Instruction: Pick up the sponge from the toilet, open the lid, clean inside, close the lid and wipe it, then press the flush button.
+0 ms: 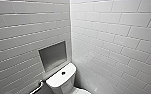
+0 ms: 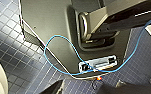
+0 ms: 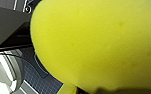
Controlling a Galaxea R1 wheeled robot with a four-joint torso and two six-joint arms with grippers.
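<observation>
The sponge (image 3: 96, 42) is clamped in the right gripper, hanging clear of the dark tiled floor (image 3: 41, 80). The toilet (image 1: 58, 81) stands in the corner, with the flush button (image 1: 63, 73) on its tank top. Advised: grip firmly without crushing, and square up to the bowl before reaching for the lid.

Two walls of glossy white rectangular tiles (image 1: 111, 32) meet in a corner. A grey rectangular recessed niche (image 1: 52, 55) is set into the left wall, with a chrome metal rail (image 1: 37, 87) below it. The floor of small dark blue square tiles (image 2: 11, 47) has pale grout lines.
</observation>
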